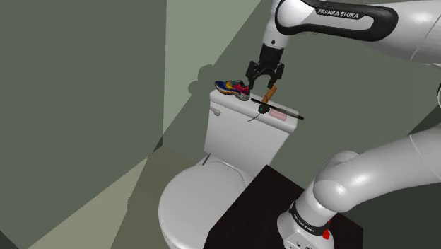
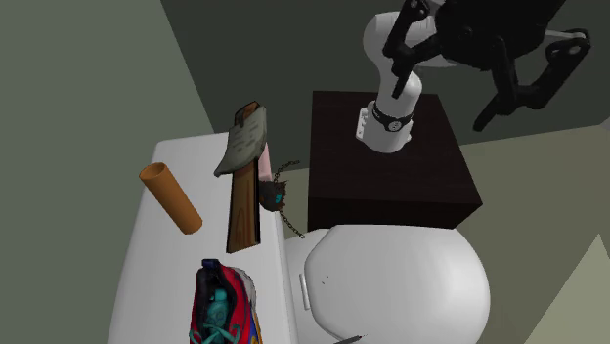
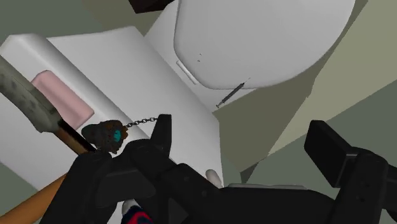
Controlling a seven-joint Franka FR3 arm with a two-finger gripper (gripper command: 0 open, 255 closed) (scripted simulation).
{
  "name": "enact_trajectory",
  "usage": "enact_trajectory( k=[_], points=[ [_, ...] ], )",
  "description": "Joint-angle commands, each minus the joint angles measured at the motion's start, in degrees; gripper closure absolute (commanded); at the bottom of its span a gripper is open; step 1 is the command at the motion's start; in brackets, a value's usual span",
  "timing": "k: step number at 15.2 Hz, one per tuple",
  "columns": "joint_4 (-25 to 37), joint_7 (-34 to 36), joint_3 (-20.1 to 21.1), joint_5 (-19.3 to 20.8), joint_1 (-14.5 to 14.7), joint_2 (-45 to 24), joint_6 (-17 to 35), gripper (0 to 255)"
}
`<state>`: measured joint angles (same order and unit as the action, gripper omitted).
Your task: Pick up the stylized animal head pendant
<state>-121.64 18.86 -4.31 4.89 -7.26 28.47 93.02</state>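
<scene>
**Gripper (image 1: 265, 85) wide open above the animal head pendant (image 2: 275, 198)**

Lettered "FRANKA EMIKA" along the arm (image 1: 318, 21); too small to read on the band label near its base. Poised over the toilet tank lid (image 2: 156, 264), fingers spread well apart, clasping nothing. Lying on that lid, against the wooden handle of a hatchet (image 2: 244, 195): dark brown head with a teal spot. Long axis set across the lid, head inward, chain (image 2: 293, 227) trailing over the front edge toward the bowl (image 2: 401, 283). Also on the lid: orange tube (image 2: 170, 197), pink block (image 3: 60, 95), multicoloured sneaker (image 2: 225, 308).
</scene>
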Motion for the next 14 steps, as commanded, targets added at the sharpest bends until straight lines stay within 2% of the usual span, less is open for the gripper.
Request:
enact_trajectory(
  k=[1,14],
  points=[
    [1.6,3.2,-1.1,-0.7,-1.5,-4.1,1.0,0],
    [11.2,18.7,-10.7,-7.7,-10.9,-25.6,3.5,0]
  ],
)
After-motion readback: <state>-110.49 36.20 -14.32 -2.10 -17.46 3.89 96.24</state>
